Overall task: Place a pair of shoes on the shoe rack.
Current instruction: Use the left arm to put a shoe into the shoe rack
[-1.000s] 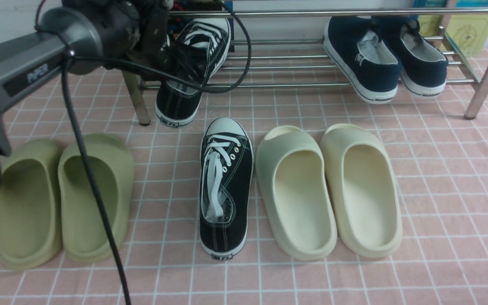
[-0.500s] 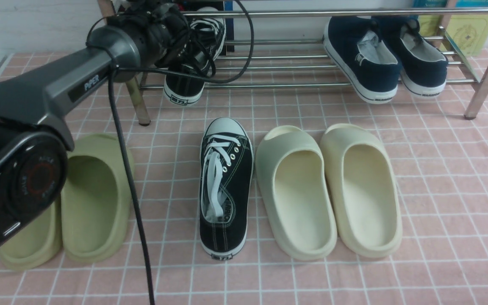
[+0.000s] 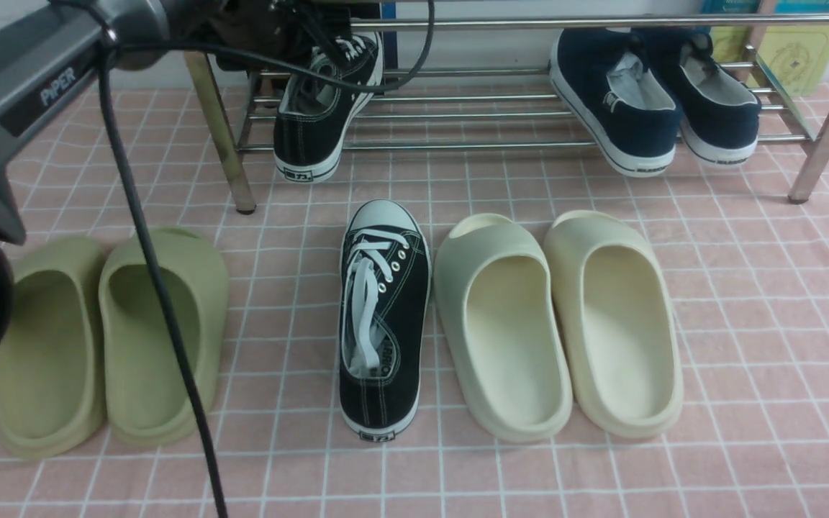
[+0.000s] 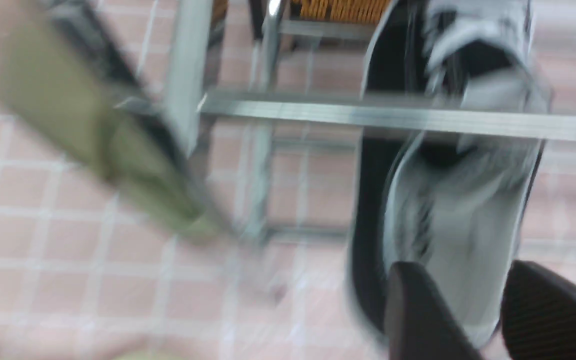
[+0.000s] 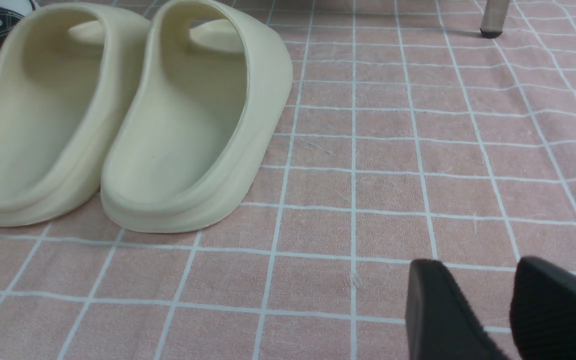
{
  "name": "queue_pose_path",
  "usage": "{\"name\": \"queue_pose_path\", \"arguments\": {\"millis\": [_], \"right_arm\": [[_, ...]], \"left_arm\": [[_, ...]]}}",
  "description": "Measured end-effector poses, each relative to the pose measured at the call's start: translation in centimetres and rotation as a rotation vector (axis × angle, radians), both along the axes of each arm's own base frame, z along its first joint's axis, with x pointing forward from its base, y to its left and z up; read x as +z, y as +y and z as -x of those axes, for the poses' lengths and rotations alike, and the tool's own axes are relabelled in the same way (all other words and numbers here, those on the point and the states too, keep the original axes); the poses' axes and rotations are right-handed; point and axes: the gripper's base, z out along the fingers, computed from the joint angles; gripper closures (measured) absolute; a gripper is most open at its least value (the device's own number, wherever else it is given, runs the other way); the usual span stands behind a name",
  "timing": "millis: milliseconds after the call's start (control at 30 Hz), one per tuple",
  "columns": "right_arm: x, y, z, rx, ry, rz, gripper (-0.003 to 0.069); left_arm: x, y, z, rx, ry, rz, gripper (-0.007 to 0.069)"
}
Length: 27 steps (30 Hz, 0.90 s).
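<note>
Left claw (image 4: 460, 310) jaws apart, over the heel end of the racked sneaker (image 3: 306, 137), heel overhanging the rack (image 3: 458, 146); right claw (image 5: 483, 310) also apart, nothing between its jaws. Other sneaker (image 3: 384, 324) is on the floor, toe to the rack: looks light, soft canvas, loose laces, so I'd pinch the stiffer heel wall, not the floppy tongue.

From here I see one sneaker (image 3: 328, 115) on the left part of the rack (image 3: 458, 145), the slip-ons (image 3: 655, 108) on its right part, and before it on the floor (image 3: 767, 360), left to right, two slides (image 3: 109, 345), another sneaker (image 3: 384, 324) and two more slides (image 3: 558, 331).
</note>
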Motion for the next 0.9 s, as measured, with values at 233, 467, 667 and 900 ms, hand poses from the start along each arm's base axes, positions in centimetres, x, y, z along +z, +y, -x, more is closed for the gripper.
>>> {"name": "queue_pose_path", "arguments": {"millis": [233,467,667,900], "right_arm": [[0.0,0.0,0.0,0.000,0.000,0.000,0.0419],[0.0,0.0,0.0,0.000,0.000,0.000,0.0419],[0.0,0.0,0.0,0.000,0.000,0.000,0.0419],[0.0,0.0,0.0,0.000,0.000,0.000,0.0419]], "left_arm": [[-6.0,0.7,-0.8,-0.028,0.279,-0.182,0.0541],[-10.6,0.1,-2.3,-0.041,0.332,-0.173,0.0612],[-9.4,-0.8,-2.1,-0.108,0.295,-0.084,0.0610],[-8.3,-1.5,-1.7,-0.141,0.282,0.002,0.0607]]}}
